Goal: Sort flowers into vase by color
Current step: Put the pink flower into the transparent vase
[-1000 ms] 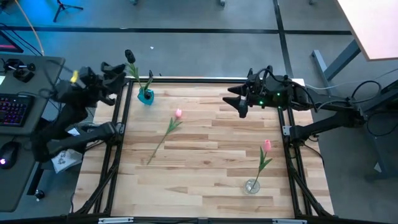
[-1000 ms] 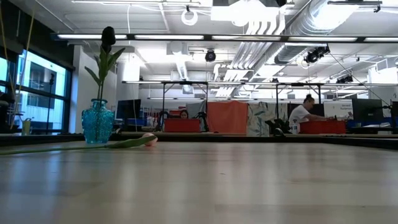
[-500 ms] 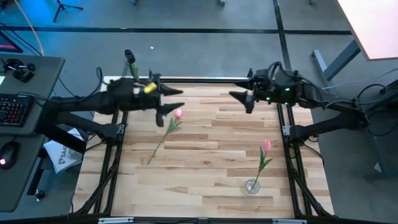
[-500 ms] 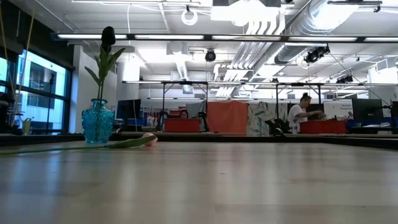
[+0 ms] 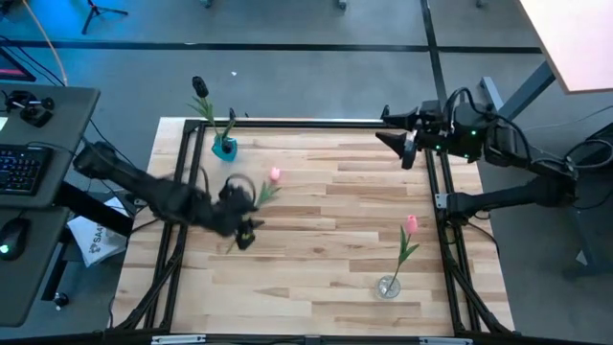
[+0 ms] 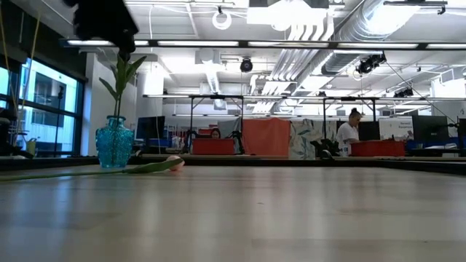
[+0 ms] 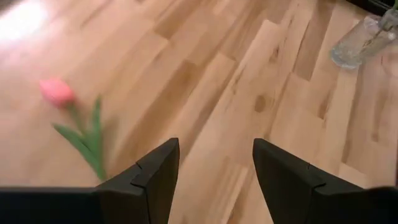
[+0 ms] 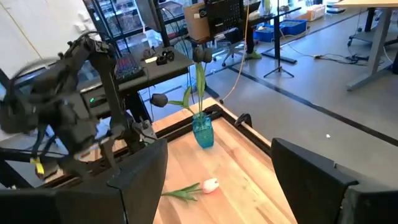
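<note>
A pink tulip (image 5: 275, 174) lies flat on the table, its stem running toward the near-left; its head shows in the left wrist view (image 7: 56, 92) and the low view (image 6: 173, 163). A dark tulip (image 5: 199, 88) stands in a blue vase (image 5: 224, 147) at the far left. Another pink tulip (image 5: 411, 225) stands in a clear vase (image 5: 388, 286) at the near right. My left gripper (image 5: 247, 230) hovers open above the table beside the lying tulip's stem, bare wood between its fingers (image 7: 214, 180). My right gripper (image 5: 400, 149) waits open (image 8: 227, 180) at the far right edge.
A black frame (image 5: 287, 122) runs along the table's edges. The clear vase (image 7: 364, 37) shows far ahead of my left fingers. The blue vase (image 8: 202, 130) and my left arm (image 8: 68, 118) show in the right wrist view. Bare wood lies in the table's middle.
My left arm has swung in from beyond the table's far-left corner, crossing by the blue vase and moving toward the near edge and down over the lying tulip's stem. My right gripper has drawn back toward the right edge. The flowers and vases have stayed put.
</note>
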Controlling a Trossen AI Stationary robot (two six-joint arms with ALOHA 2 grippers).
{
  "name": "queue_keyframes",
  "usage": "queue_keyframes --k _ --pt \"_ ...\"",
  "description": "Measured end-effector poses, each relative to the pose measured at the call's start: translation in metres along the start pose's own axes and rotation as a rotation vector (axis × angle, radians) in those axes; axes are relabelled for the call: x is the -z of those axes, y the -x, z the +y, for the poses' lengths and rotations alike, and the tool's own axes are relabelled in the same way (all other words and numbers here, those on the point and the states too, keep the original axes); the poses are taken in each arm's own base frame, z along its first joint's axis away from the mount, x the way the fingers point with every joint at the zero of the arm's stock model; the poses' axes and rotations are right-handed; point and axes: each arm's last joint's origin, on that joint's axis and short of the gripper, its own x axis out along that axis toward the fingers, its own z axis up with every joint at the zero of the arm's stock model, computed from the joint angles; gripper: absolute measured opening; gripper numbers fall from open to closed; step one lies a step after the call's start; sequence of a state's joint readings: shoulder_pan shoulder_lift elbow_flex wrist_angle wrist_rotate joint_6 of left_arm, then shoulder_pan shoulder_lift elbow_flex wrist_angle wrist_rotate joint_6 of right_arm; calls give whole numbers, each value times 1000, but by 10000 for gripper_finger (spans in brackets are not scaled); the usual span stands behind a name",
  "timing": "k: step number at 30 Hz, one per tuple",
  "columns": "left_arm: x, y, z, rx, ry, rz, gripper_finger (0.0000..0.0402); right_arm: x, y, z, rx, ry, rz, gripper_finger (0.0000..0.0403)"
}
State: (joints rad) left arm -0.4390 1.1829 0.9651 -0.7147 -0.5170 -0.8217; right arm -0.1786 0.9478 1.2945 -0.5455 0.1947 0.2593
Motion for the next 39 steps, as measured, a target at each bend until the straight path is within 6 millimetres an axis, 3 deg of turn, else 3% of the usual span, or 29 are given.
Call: queue_keyframes --k 4,7,14,23,35,39 --pt "45 -26 4 -41 20 -40 192 3 -1 -1 9 13 33 281" --pt "58 -42 19 -108 79 -79 192 5 -3 -1 15 18 56 281" --pt "57 -71 62 -214 137 58 192 7 -10 0 40 12 60 281" --pt "66 -92 87 -282 160 69 192 8 -14 -1 66 -18 64 281" --pt "86 -123 88 -274 177 123 192 7 -14 -1 79 -62 50 281" --pt "92 -133 88 -307 190 140 171 7 -14 -1 80 -85 50 281"
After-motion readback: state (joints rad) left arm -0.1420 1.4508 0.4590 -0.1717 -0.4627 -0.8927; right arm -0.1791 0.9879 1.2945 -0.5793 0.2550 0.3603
